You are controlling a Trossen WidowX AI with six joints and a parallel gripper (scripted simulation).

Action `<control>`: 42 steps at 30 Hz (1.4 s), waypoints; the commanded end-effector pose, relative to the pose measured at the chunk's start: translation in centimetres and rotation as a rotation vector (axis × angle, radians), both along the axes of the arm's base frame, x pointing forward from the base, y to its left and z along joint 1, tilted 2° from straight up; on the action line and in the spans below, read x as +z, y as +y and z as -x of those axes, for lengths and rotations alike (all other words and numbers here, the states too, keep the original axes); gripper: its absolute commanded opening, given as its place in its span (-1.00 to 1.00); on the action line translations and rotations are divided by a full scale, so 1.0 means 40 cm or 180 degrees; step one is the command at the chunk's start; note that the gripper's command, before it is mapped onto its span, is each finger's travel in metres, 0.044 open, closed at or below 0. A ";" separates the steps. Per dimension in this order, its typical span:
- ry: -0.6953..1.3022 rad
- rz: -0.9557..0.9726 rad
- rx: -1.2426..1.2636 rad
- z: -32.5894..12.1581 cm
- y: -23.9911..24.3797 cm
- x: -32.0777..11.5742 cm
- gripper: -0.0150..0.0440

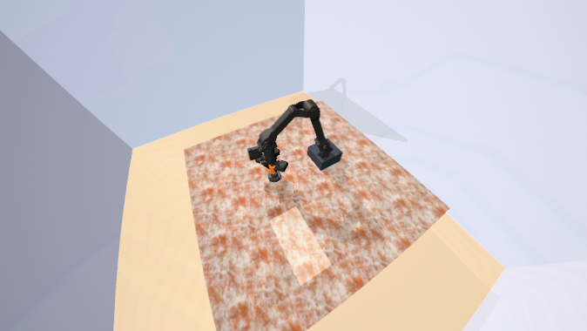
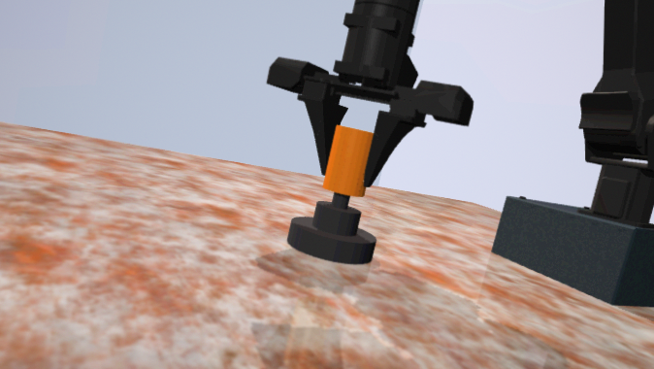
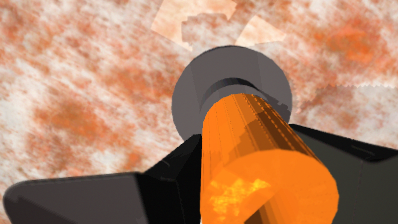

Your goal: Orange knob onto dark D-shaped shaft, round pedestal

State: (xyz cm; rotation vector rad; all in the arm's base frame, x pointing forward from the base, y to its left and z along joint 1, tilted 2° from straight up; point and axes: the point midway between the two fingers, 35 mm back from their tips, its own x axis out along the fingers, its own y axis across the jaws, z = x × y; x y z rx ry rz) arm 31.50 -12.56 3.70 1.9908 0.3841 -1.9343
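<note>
The orange knob (image 1: 272, 169) (image 2: 348, 161) (image 3: 240, 130) is an upright cylinder. My gripper (image 2: 345, 179) is shut on it, one finger on each side. The dark shaft (image 2: 341, 200) shows as a short length between the knob's lower end and the step of the round pedestal (image 1: 274, 178) (image 2: 332, 247) (image 3: 230, 61). The knob is in line above the shaft, with a gap between it and the pedestal. Whether the shaft's tip is inside the hole is hidden, and so is the shaft's flat side. In the wrist view the knob's top shows part of an opening.
The arm's dark blue base block (image 1: 324, 155) (image 2: 558, 248) stands to the right of the pedestal. A red and white mottled mat (image 1: 235, 270) (image 2: 121, 218) lies under both, on a pale wooden table (image 1: 152, 244). Shadows and a bright patch fall on the mat.
</note>
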 end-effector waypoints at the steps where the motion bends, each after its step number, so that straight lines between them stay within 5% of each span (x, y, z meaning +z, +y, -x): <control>1: -0.0014 -0.0004 -0.0010 0.000 0.001 -0.002 -0.49; 35: -0.0014 0.0005 -0.0003 -0.004 -0.002 -0.034 -0.49; 42: -0.0014 0.0005 -0.0003 -0.004 -0.002 -0.034 0.13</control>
